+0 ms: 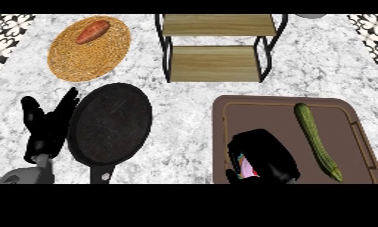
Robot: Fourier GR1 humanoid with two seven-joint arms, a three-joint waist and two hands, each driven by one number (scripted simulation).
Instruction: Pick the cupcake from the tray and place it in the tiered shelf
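Cupcake (248, 167): you have one, and only a sliver of it shows, a patch of pink, white and blue peeking out under the right hand (264, 156) at the lower left part of the tray (347, 108). The right hand is curled over and around it, fingers bent down, so most of the cupcake is hidden and you cannot make out its shape.

You have one brown tray, sitting on the counter (192, 121) at the lower right; its near edge is cut off by the bottom of the view. One long green cucumber (317, 141) lies on the tray to the right of the hand, apart from it.

One tiered shelf (216, 46) stands at the top centre, with two wooden levels in a black frame, both bare.

One round woven mat (88, 48) lies at the upper left with a single orange-red sweet potato (93, 31) on it. One black frying pan (111, 123) rests at the lower left; the end of its handle runs out of view.

Your left hand (46, 126) shows at the left edge beside the pan, fingers straight and pointing up, holding nothing.

A grey rounded object (311, 16) at the top right is cut off and cannot be identified.
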